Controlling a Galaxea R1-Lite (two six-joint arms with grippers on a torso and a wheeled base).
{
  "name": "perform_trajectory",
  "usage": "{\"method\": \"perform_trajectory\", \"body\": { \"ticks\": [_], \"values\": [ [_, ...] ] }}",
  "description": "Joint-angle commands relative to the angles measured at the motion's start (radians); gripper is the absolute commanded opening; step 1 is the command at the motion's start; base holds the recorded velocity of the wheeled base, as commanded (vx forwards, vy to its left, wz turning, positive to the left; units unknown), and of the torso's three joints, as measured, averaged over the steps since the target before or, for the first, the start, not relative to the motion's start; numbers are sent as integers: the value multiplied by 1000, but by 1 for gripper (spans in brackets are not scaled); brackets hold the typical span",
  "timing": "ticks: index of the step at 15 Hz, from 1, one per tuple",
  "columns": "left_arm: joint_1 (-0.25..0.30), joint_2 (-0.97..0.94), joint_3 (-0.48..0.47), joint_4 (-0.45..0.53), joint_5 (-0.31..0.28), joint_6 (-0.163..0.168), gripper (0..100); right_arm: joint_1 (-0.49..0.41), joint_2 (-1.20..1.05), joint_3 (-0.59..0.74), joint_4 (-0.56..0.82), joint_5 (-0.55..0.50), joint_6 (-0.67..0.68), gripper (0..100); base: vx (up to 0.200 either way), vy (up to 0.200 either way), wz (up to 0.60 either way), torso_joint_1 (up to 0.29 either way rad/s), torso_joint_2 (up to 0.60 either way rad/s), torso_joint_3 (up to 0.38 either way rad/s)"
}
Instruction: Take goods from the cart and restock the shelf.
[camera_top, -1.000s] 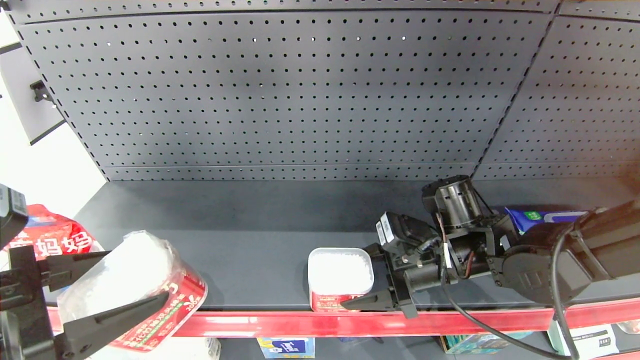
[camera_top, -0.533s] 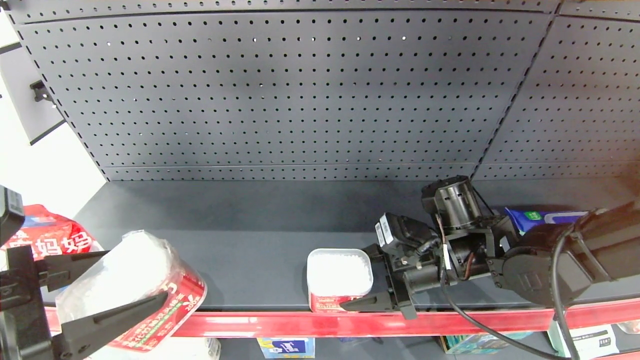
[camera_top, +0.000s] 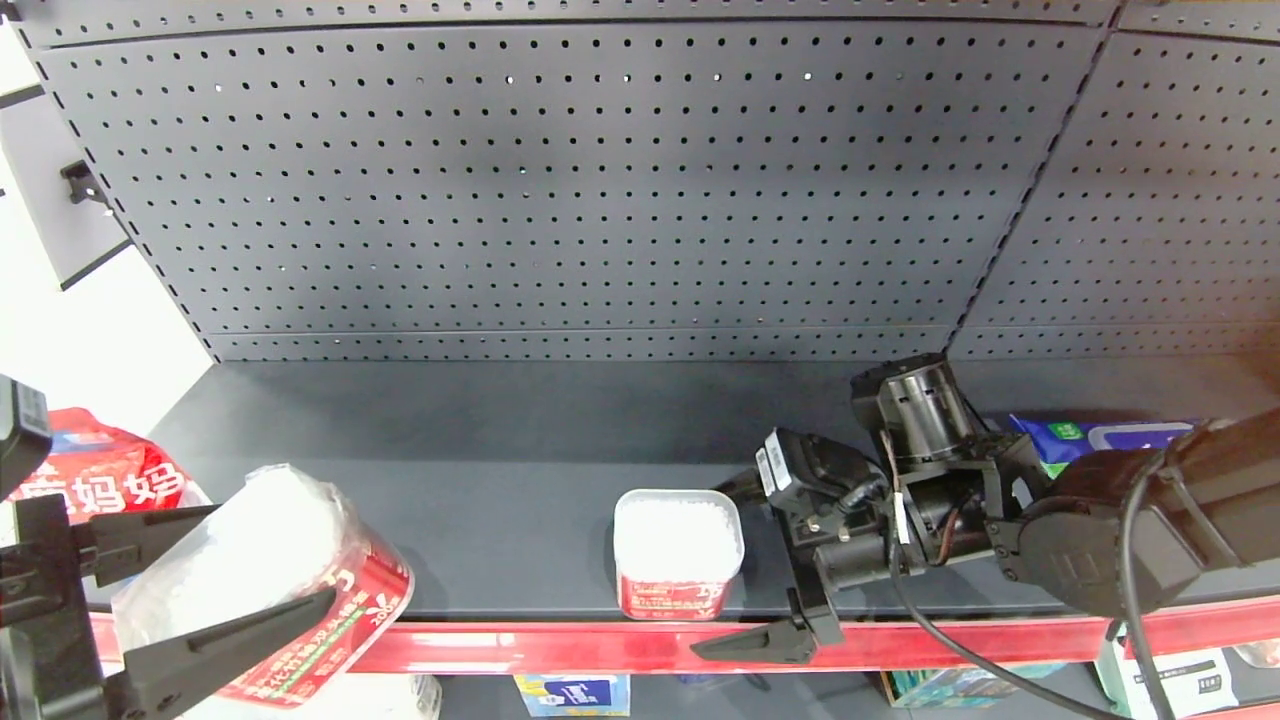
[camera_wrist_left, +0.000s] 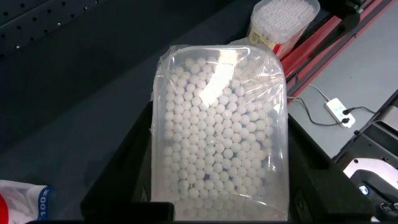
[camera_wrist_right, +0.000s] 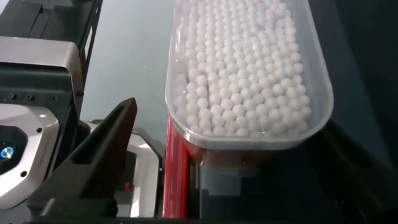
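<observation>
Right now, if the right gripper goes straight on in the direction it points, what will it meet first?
Most likely the white-topped tub on the shelf: it stands right before the right gripper, partly between its open jaws. How near is unclear.

Even overhead light washed the pegboard (camera_top: 560, 190); the shelf deck (camera_top: 480, 440) sat dimmer, softly shadowed; glare streaked the clear bag (camera_wrist_left: 217, 124) and red shelf edge (camera_top: 520, 645)

left hand (camera_top: 275, 551) clamped, right hand (camera_top: 708, 570) spread
</observation>
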Motion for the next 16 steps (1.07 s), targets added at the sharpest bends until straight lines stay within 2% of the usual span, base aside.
{"method": "perform_trajectory", "body": {
  "ticks": [1,7,11,12,14,15,16],
  "values": [
    [0,1,0,0,-2,0,0,-17,-43,35,-1,-11,0,100,0,0,0,0,0,0],
    [-2,3,2,0,-20,0,0,-116,-249,207,-1,-38,1,100,0,0,0,0,0,0],
    [-2,7,-4,1,-20,2,0,-323,-522,353,-1,-75,43,100,0,0,0,0,0,0],
    [-3,9,-4,0,-22,3,0,-359,-569,376,-1,-109,61,100,0,0,0,0,0,0],
    [-3,9,-10,0,-57,8,0,-508,-787,490,-3,-282,189,100,0,0,0,0,0,0],
    [-3,10,-17,0,-68,8,0,-551,-879,517,-3,-376,287,100,0,0,0,0,0,0],
    [-3,17,-21,0,-68,8,0,-579,-962,523,1,-514,388,100,0,0,0,0,0,0]
  ]
}}
